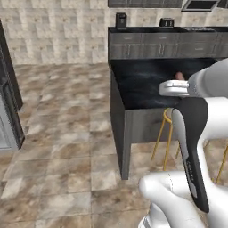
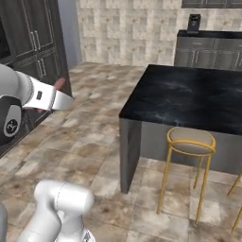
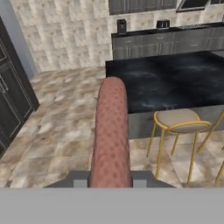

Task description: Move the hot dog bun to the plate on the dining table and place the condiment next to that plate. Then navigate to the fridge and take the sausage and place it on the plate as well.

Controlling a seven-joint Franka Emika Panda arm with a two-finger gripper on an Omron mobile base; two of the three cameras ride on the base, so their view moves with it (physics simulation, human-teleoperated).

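While fingers (image 3: 109,183) clamp sausage (image 3: 111,131), no legible text.

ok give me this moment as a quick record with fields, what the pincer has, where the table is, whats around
pincer: shut on the sausage, which sticks out forward from between the fingertips
sausage tip: peeks past the wrist in the left base view
dining table: black marble top ahead of the arm, its near end bare in these pictures
stool: yellow-legged, round seat, at the table's near side
back counter: dark, along the tiled wall, two small dark appliances on it
floor: brown stone tiles
plate and bun: cannot tell from here
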